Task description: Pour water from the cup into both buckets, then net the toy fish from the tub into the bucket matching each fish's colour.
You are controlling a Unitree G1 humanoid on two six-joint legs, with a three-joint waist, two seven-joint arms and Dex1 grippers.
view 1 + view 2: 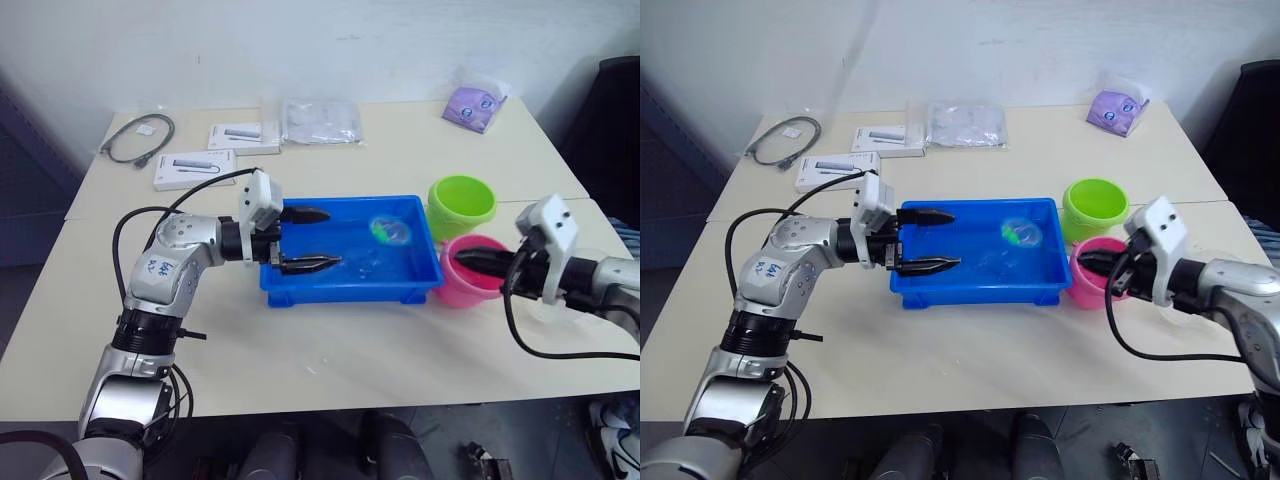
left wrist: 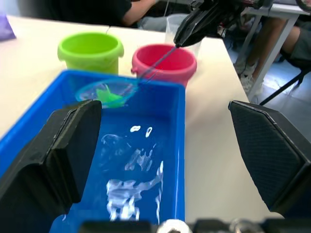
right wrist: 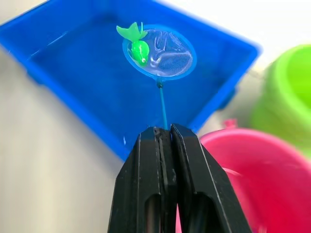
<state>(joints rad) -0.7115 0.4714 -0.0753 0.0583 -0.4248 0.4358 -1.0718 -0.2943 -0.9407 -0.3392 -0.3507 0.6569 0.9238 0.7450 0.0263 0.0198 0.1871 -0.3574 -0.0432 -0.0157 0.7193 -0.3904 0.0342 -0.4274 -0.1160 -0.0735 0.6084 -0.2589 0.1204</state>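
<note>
The blue tub (image 1: 345, 293) holds water in the middle of the table. My right gripper (image 3: 165, 131) is shut on the thin handle of the net (image 3: 167, 56), above the pink bucket (image 1: 462, 288). The hoop hangs over the tub's far right corner with a green toy fish (image 3: 138, 48) lying in its mesh. The lime green bucket (image 1: 461, 203) stands just behind the pink one. My left gripper (image 1: 315, 238) is open over the tub's left end, with nothing between its fingers. The clear cup (image 2: 172, 29) stands to the right of the pink bucket, partly hidden by my right arm.
Two white boxes (image 1: 195, 168), a grey cable (image 1: 137, 137) and a clear plastic bag (image 1: 321, 120) lie along the table's far side. A purple pouch (image 1: 473, 104) sits at the far right. A seated person (image 2: 146, 9) shows beyond the table.
</note>
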